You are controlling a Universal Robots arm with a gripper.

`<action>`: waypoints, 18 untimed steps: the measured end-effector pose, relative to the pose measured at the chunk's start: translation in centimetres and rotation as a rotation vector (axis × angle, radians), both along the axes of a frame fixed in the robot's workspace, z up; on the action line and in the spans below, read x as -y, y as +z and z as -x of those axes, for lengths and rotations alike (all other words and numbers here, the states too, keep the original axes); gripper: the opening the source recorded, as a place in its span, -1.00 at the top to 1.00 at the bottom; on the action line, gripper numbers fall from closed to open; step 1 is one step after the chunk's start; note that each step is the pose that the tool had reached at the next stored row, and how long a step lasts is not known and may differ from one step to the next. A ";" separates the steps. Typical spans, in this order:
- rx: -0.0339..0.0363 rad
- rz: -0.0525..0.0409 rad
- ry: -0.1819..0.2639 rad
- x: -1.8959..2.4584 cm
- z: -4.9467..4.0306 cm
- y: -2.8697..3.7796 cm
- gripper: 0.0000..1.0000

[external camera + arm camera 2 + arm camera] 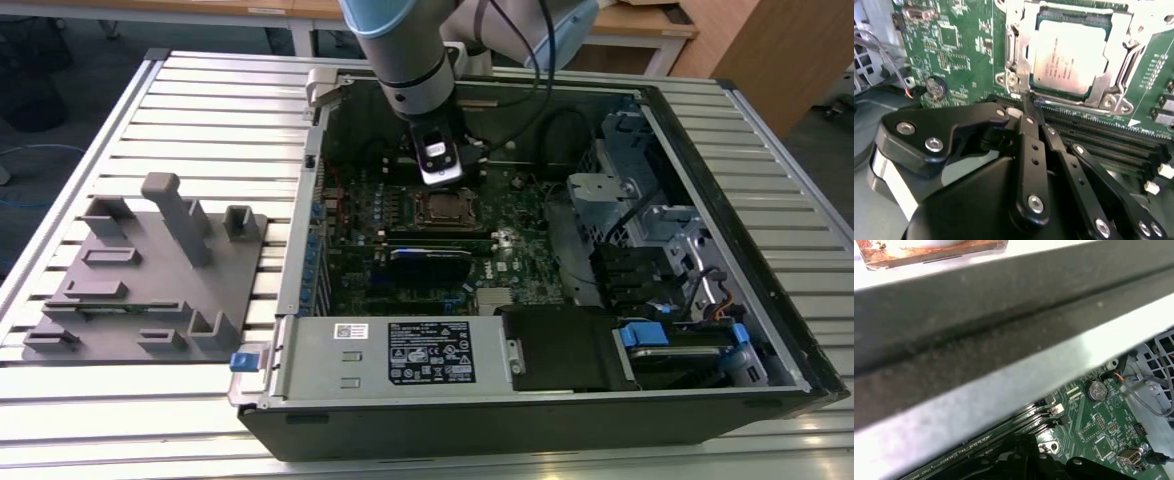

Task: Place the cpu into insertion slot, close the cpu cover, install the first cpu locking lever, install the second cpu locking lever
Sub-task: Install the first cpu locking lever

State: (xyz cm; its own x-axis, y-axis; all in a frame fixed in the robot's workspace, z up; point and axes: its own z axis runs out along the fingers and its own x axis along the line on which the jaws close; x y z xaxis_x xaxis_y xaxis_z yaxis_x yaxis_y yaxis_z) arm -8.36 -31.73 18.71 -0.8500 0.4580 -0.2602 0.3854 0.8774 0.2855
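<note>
In the second wrist view the cpu (1069,55), pale silver-grey, lies flat in the insertion slot (1114,102). The cpu cover (1021,35), a dull-metal frame, lies down around it. My gripper (1030,102) is shut, its black fingers (1029,145) pressed together. Their tips rest at the socket's edge beside the memory slots; I cannot tell whether they pinch a thin lever there. In the exterior view the gripper (442,178) hangs just behind the insertion slot (442,208) inside the open computer case.
Long black memory slots (1094,132) run beside the socket. A coin battery (935,86) sits on the green board. The power supply box (400,352) lines the case front. A grey fixture (147,270) stands on the slatted table at the exterior view's left. The case wall (1004,340) looms close.
</note>
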 end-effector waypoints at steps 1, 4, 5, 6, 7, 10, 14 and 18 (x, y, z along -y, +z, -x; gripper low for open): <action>0.0000 -0.0001 0.000 0.00 0.00 0.04 0.80; 0.0002 -0.0003 0.000 -0.01 0.00 0.08 0.80; -0.0002 0.0001 0.000 0.00 0.00 0.12 0.80; -0.0003 0.0002 0.000 0.00 0.00 0.16 0.80; -0.0002 0.0001 0.000 0.00 0.00 0.23 0.80; -0.0001 0.0000 0.000 0.00 0.00 0.59 0.80; -0.0001 0.0001 0.000 0.00 0.00 1.23 0.80; 0.0000 -0.0001 0.000 0.00 0.00 2.06 0.80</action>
State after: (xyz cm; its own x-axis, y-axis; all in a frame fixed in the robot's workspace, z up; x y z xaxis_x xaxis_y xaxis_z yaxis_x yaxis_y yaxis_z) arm -8.36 -31.73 20.76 -0.8500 0.4581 -0.2601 0.3855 0.8774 0.2856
